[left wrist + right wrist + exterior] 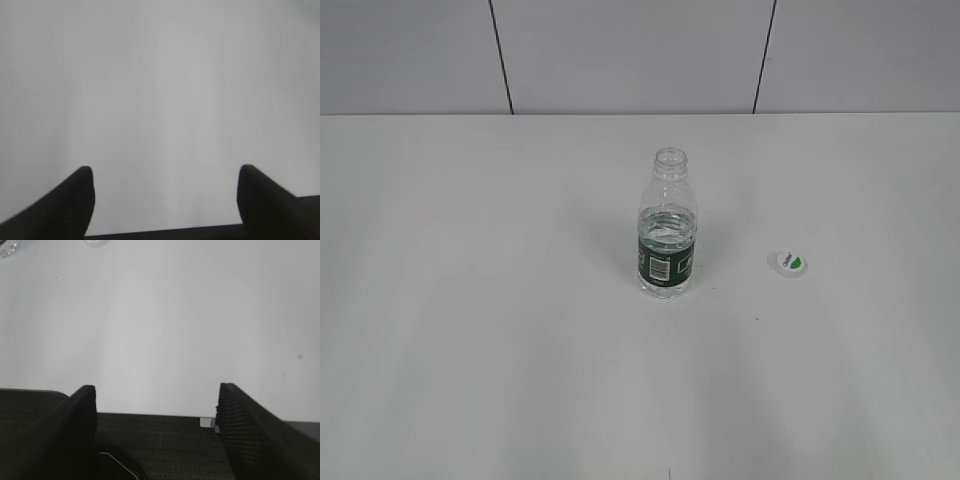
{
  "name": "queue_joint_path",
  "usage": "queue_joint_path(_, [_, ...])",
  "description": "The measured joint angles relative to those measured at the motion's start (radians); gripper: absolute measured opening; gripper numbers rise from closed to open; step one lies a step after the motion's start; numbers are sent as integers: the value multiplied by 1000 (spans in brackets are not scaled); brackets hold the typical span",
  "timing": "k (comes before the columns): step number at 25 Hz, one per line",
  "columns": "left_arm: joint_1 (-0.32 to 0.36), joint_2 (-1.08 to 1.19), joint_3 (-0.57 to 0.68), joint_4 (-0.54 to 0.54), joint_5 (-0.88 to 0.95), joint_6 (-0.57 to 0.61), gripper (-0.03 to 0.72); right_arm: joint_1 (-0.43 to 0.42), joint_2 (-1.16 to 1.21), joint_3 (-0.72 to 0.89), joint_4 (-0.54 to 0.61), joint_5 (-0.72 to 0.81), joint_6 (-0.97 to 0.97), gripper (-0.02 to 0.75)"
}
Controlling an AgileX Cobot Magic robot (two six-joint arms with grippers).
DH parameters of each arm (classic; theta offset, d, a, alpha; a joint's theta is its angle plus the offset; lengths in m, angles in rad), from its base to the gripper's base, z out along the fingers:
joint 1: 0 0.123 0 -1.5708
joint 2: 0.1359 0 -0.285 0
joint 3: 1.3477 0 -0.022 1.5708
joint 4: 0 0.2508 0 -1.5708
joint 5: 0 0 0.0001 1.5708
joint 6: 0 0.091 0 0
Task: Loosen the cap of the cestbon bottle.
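Bare white tabletop (470, 380) fills the foreground of the ext. view, no arms in shot at all. Past it, mid-table: cestbon bottle (668, 228) standing upright, long axis vertical, open threaded neck pointing straight up, part-filled w/ water, green label band w/ barcode patch facing camera. Cap (788, 263) already off — lying flat on the table to the right of the bottle, well apart from it, printed top w/ green mark facing up. Judging by that, loosening looks done and then some; nothing left to twist on the neck.

Left gripper (165, 195): jaws spread wide, nothing between, only blank white surface ahead in the left wrist view. No bottle, no cap visible from there.

Right gripper (156, 415): also spread wide, empty, hovering over table. Top left corner of the right wrist view catches a sliver of clear plastic, prob. the bottle base, plus a pale round bit near top edge, poss. the cap — too cropped to call. So both task items lie ahead and to the left of the right gripper, far off. Right arm reads as nearer to the cap, since cap sits on the right side of the ext. view. Both arms look pulled back clear of the work area.
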Motion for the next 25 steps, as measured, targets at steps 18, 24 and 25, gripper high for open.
queue_joint_path(18, [-5, -306, 8, 21, 2, 0, 530, 0, -318, 4, 0, 2, 1, 569])
queue_joint_path(24, [-60, -306, 8, 21, 2, -1, 530, 0, -318, 4, 0, 2, 0, 569])
queue_joint_path(25, [-73, -306, 8, 21, 2, -1, 530, 0, -318, 4, 0, 2, 0, 569])
